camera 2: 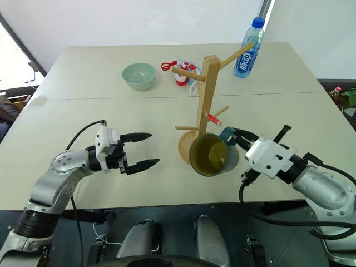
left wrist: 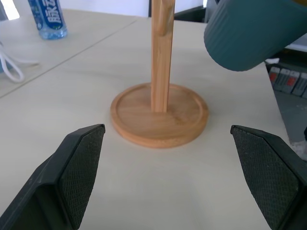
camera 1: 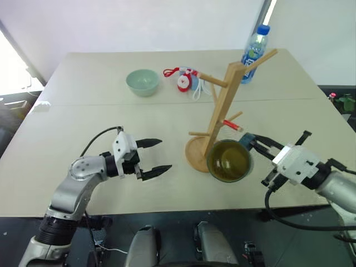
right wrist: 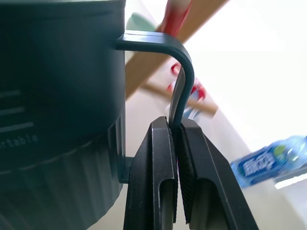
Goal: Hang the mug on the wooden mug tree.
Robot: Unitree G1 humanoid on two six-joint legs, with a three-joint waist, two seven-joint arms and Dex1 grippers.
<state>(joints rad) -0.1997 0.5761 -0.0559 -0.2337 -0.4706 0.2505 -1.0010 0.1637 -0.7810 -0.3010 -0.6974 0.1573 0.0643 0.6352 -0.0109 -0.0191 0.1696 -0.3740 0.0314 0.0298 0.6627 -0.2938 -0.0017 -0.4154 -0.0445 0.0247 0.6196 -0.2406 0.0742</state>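
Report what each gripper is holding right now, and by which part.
The right gripper holds the mug by its loop handle, pinched between its two fingers, beside the wooden mug tree. The left gripper is open and holds nothing.

You see the blue-grey mug [camera 1: 230, 161] tilted slightly, olive mouth facing you, lifted beside the upright wooden mug tree [camera 1: 221, 109] on the desk [camera 1: 83, 78].
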